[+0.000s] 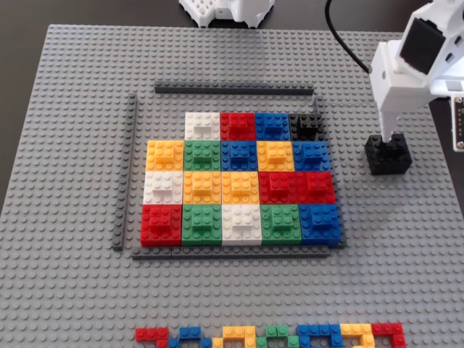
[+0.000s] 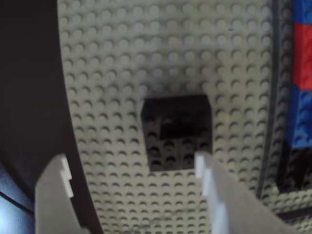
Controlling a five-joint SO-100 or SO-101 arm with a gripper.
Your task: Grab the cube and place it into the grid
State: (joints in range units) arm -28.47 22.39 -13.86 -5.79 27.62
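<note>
Black cube (image 1: 389, 154), no legible writing, end effector (image 2: 131, 178) open above

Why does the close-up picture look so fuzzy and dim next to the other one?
The wrist view is soft and yellowish, out of focus: the small black LEGO cube smears into its shadow and the white two-fingered hand blurs at the bottom edge. The fixed view is sharp and evenly lit, with crisp studs on the light grey studded baseplate and only faint shadows.
</note>
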